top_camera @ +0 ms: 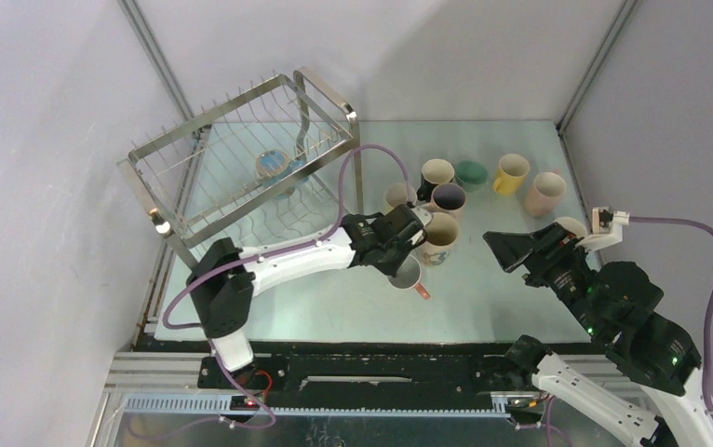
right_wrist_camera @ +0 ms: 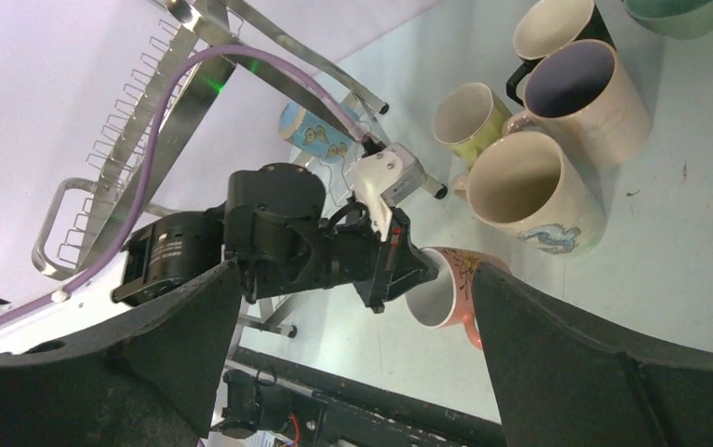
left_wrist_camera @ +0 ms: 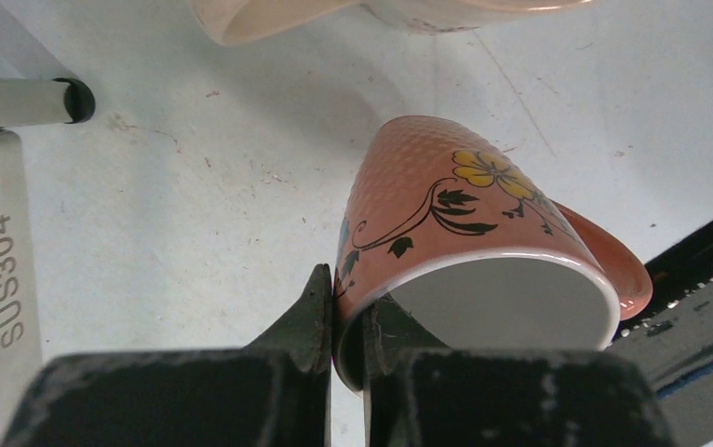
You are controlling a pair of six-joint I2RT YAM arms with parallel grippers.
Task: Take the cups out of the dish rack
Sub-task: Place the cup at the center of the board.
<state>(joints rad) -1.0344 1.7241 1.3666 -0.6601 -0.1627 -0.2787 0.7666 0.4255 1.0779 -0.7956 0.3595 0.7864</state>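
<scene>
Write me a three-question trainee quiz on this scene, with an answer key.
1. True or false: the left gripper is shut on the rim of the pink flowered mug.
2. How many cups sit in the dish rack? A) none B) one C) three
3. Fill in the blank: the right gripper hangs over the table with its jaws ____.

Key: 1 true. 2 B, only the blue cup. 3 open.
</scene>
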